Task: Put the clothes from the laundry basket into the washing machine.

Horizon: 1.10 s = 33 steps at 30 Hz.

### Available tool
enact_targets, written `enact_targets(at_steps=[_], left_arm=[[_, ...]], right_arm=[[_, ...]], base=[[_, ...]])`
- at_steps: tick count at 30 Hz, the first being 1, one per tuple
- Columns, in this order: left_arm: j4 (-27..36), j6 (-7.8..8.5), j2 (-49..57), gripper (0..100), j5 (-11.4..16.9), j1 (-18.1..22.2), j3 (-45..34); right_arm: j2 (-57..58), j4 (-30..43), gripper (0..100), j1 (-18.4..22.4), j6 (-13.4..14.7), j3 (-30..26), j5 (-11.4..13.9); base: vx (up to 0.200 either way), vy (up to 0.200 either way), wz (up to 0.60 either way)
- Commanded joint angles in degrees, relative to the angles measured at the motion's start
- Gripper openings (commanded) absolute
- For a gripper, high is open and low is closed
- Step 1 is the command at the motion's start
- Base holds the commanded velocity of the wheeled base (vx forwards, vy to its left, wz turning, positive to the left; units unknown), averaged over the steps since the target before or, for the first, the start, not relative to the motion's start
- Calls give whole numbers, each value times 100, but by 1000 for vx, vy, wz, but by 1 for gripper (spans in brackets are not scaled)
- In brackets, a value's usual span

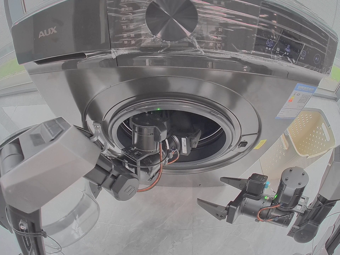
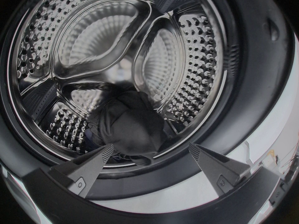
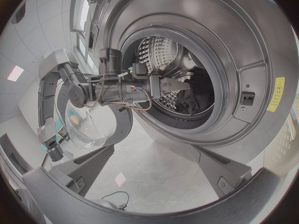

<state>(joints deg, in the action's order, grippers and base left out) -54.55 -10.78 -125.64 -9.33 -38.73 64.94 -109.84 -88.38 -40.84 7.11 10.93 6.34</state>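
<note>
Grey floor tiles lay beneath the washing machine. A crumpled black garment sat in its drum. Left claw and right claw gaped empty.

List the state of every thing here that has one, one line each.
Door: open, swung aside to the left.
Drum: holds one dark garment.
Garment: lying loose in the drum, not gripped.
Left gripper: open, empty, at the drum mouth.
Right gripper: open, empty, outside the drum.
Basket: no clothes visible in the part shown.
</note>
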Motion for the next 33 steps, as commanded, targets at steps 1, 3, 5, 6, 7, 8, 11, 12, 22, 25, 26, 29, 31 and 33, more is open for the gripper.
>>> enact_targets(at_steps=[1,3,5,6,7,8,11,12,22,25,26,29,31,33], left_arm=[[-91,-3,-857,100,36,164,678],[-91,-3,-1139,100,80,252,1030],[-55,-3,-1262,100,115,296,1223],[-20,-3,-1393,100,159,340,1451],[-20,-3,-1393,100,159,340,1451],[15,-3,-1552,100,229,366,1645],[138,5,-1710,100,300,410,1759],[182,-3,-1745,0,300,436,1803],[173,-12,-2343,0,54,770,3033],[191,-12,-2413,0,-69,832,3376],[208,-21,-2422,0,-78,850,3464],[208,-21,-2431,0,-78,885,3570],[208,-21,-2457,0,-78,885,3640],[191,-21,-2474,100,-78,885,3622]], right_arm=[[-3,-4,100,6,1,-4,-1],[-3,-4,100,41,1,-4,8],[-3,-4,100,41,1,-12,8],[-3,-4,100,41,1,-12,8],[-3,-4,100,41,1,-12,8],[-3,-4,100,50,1,-4,8],[6,-4,100,50,1,5,8],[6,-4,100,50,1,14,8],[6,-4,100,50,1,14,8],[-3,-4,100,41,1,23,8],[-3,-4,100,32,1,23,8],[-3,-4,100,32,10,23,8],[-3,-4,100,32,10,14,8],[-11,-4,100,32,10,14,8]], base=[[0,0,0],[0,0,0],[0,0,0],[0,0,0],[0,0,0],[0,0,0],[0,0,0],[0,0,0],[0,0,0],[0,0,0],[0,0,0],[0,0,0],[0,0,0],[0,0,0]])
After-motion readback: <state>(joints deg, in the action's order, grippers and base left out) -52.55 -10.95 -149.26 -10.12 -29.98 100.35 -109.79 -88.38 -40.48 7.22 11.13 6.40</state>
